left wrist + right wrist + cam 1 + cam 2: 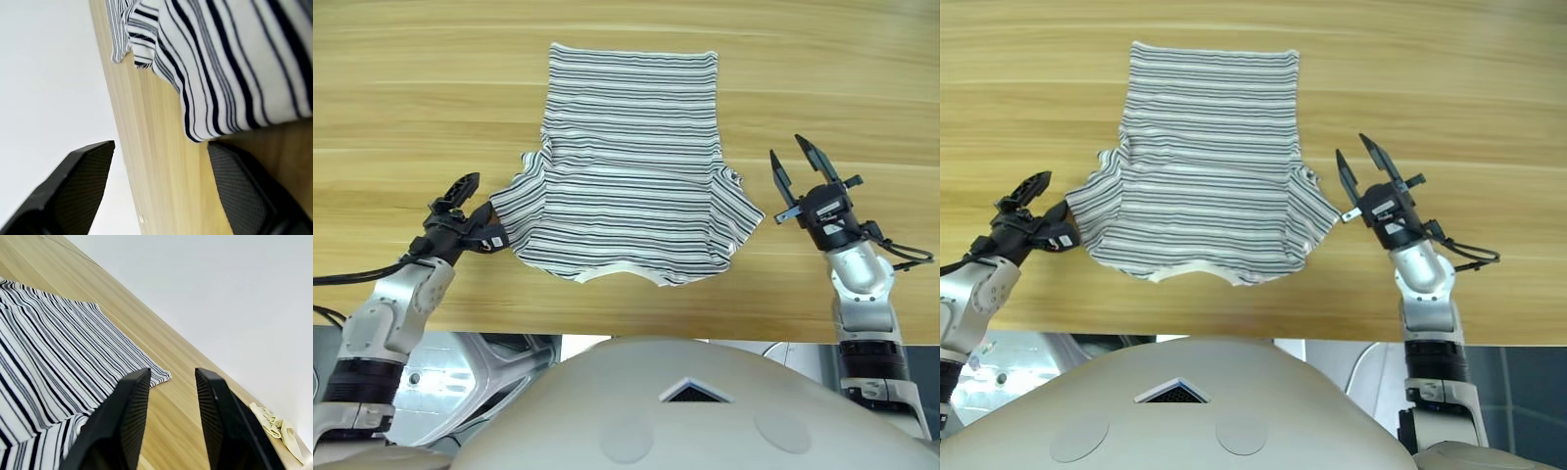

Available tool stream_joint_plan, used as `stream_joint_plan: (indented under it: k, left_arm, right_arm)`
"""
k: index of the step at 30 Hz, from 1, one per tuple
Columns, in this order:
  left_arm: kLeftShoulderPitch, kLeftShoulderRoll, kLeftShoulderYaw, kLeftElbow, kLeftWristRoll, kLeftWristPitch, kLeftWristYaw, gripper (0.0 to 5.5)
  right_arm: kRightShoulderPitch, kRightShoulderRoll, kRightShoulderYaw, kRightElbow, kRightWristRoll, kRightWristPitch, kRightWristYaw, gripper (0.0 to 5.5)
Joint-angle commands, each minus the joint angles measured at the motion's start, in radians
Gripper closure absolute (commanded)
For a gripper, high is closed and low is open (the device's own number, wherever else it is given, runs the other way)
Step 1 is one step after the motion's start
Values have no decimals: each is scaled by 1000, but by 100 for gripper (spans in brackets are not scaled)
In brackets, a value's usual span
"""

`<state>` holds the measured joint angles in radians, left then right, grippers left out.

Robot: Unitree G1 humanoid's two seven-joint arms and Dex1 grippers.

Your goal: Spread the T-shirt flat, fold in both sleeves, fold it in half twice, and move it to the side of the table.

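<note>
You had the T-shirt point(631, 166) lying spread on the wooden table point(411, 98), with its hem at 12 o'clock, its collar at 6 and both sleeves unfolded. Your left gripper point(480, 211) sat at 8 o'clock of the shirt, fingers spread wide, with the edge of the left sleeve point(514, 201) at the tip of one of them. Your right gripper point(787, 149) stood at 3 o'clock, fingers apart and holding nothing, just beside the right sleeve point(739, 201).

T-shirt point(626, 166) — on table point(411, 98) (near front edge)
</note>
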<state>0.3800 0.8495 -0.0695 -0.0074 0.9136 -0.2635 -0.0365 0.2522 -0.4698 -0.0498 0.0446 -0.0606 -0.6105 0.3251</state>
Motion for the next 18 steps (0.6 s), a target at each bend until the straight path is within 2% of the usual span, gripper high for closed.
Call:
stream_joint_plan:
  k: [1, 13, 18]
  left_arm:
    - [12, 23, -69, 31, -5, -50, -55, 197]
    - [-79, 93, -151, 110, -3, -99, -95, 197]
    - [-87, 91, -165, 113, -21, -78, -112, 285]
  right_arm:
    - [-14, 7, 2, 11, -5, -3, -3, 383]
    - [-17, 23, 6, 17, -8, -2, -6, 383]
    - [-11, 24, 4, 14, 1, -2, -3, 383]
